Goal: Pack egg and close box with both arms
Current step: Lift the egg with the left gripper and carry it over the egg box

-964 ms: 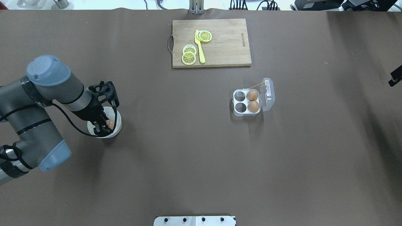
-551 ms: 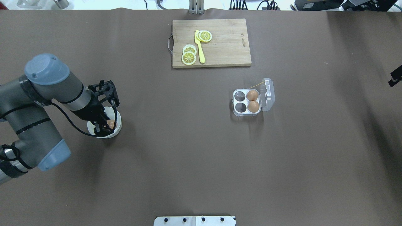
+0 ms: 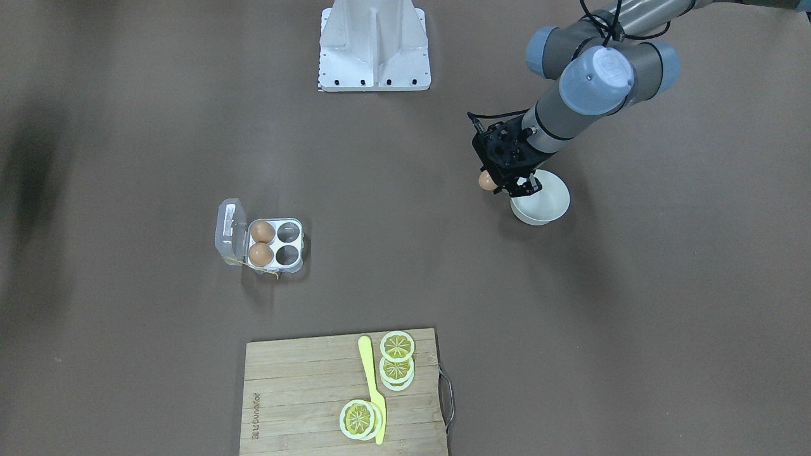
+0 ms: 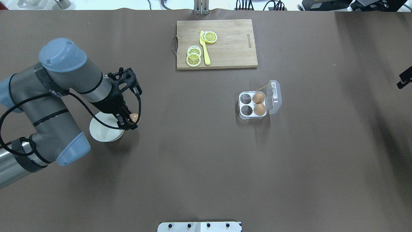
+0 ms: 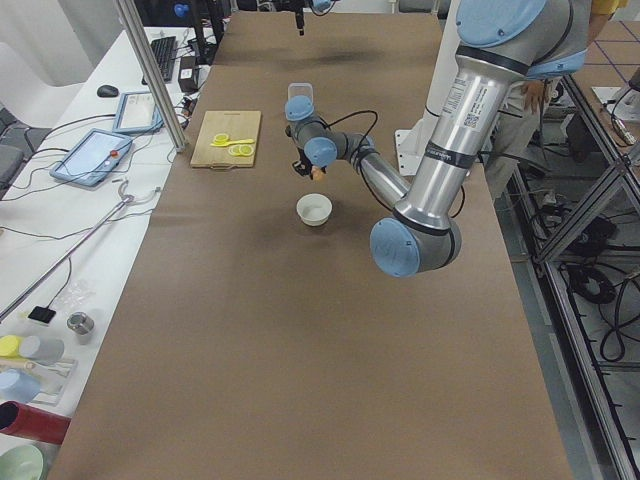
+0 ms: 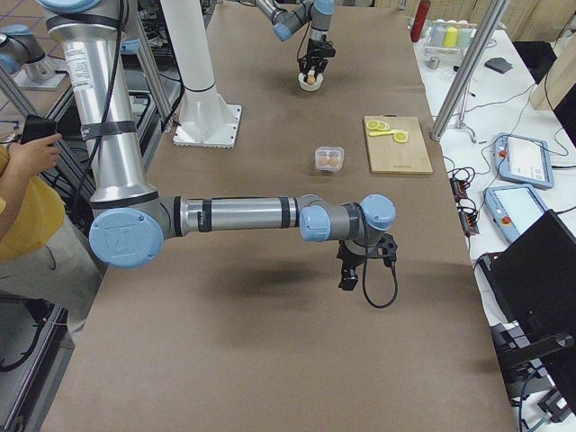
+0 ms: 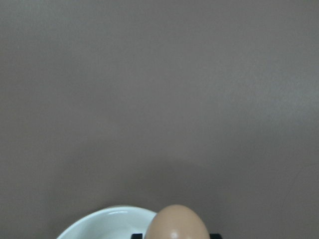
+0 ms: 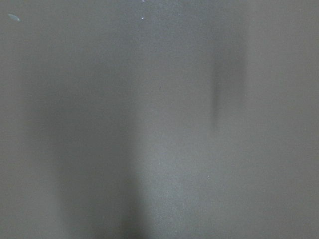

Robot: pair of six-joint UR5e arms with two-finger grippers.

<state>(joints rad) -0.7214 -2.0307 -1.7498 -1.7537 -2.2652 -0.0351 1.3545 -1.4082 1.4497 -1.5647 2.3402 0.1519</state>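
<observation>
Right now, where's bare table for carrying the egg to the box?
Bare table spans from bowl to box, on the robot's side of the cutting board. Crowded only at the left hand holding the egg by the bowl.

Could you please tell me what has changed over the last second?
The left end effector, shut on the egg, rose out of the white bowl and shifted towards the box, leaving the bowl empty. The box, its two eggs and the cutting board stayed put.
</observation>
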